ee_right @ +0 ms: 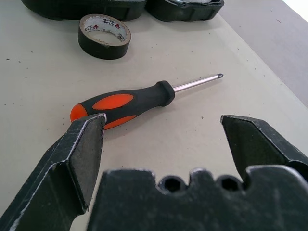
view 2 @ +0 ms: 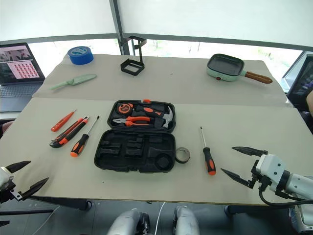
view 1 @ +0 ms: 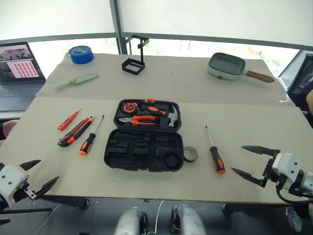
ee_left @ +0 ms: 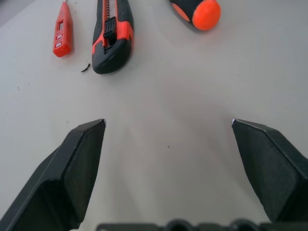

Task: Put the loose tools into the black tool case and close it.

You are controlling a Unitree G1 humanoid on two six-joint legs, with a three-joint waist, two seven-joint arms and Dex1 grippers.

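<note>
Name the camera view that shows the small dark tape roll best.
The right wrist view: the tape roll lies large there, its printed inner ring readable, just before the tool case. Both eye views show it small against the case's right edge.

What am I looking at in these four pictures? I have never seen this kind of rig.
A two-armed humanoid robot. Two pictures come from its head, looking down at a table; the other two come from cameras on its wrists. The black prongs are its pincers: left pincer, right pincer, both open and holding nothing. The black tool case lies open in the middle. On the robot's left lie a slim orange screwdriver, a utility knife and a screwdriver. On its right lie a tape roll beside the case and another screwdriver.
</note>
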